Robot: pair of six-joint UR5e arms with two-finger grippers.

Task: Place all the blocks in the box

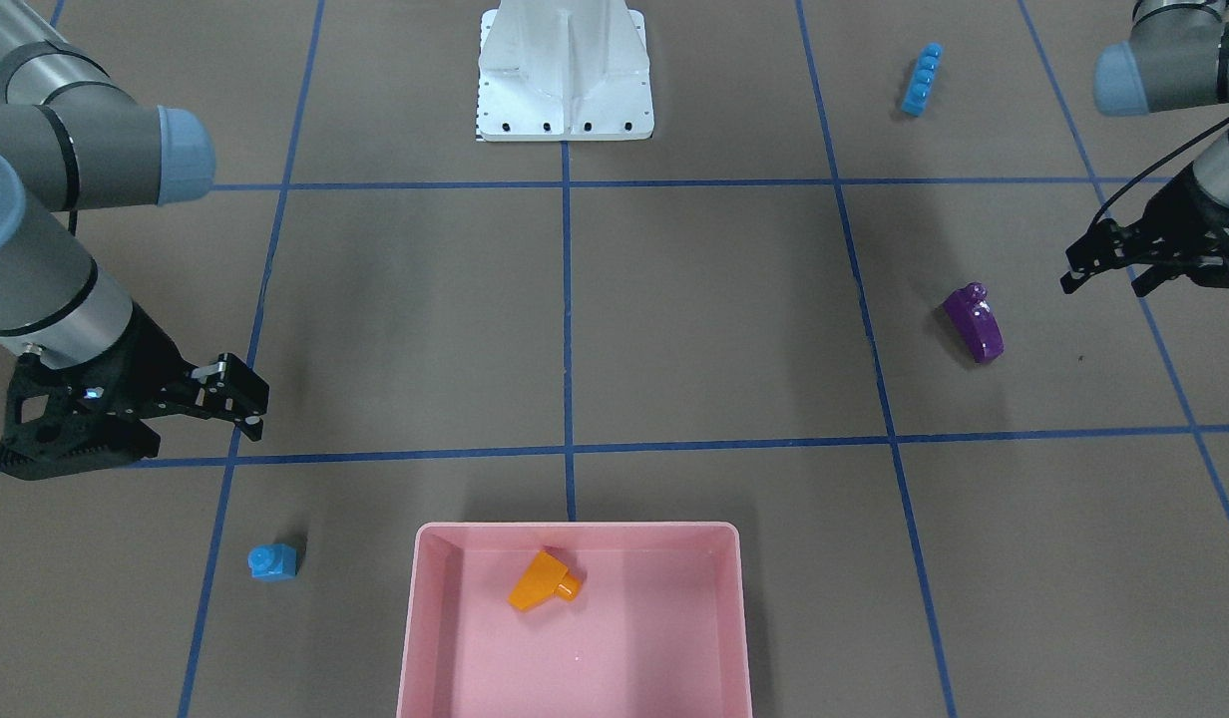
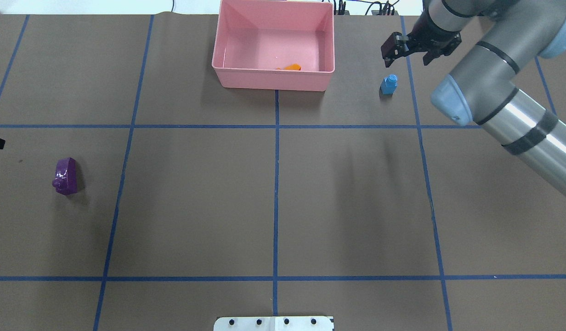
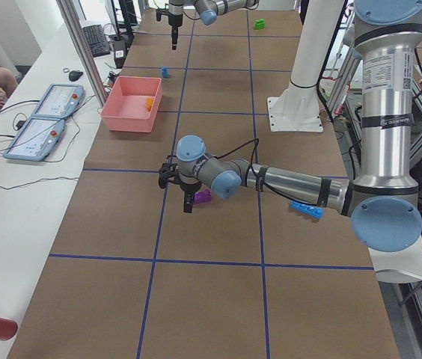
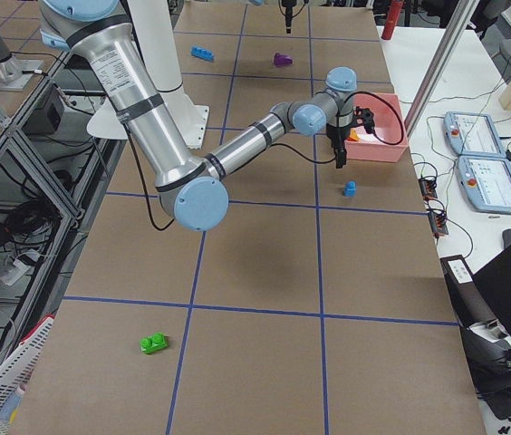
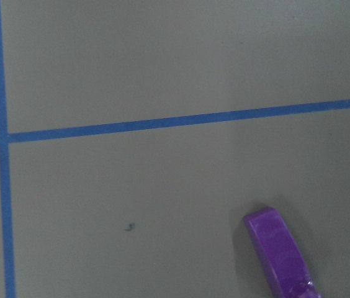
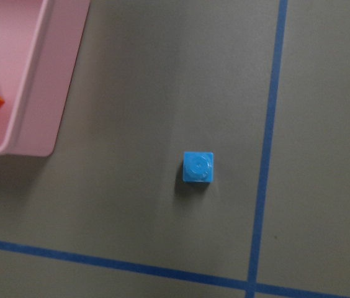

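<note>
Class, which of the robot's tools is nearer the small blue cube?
Right. The right tool hovers close to the small blue cube; the left tool is far off, beside the purple block.

the small blue cube brick (image 2: pixel 389 85) stands alone on the brown table (image 2: pixel 195 207), reachable from every side. the shallow pink plastic tray (image 2: pixel 269 82) stands apart from it, to one side.

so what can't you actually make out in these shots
- Orange block: in the overhead view, the near wall of the pink box hides all but a sliver.
- Left hand: in the overhead view, the left edge cuts it off; only a black tip shows.
- Green block: seen in the side views only, too small to count studs.
- Purple block: in the left wrist view, the bottom edge cuts off its end.
</note>
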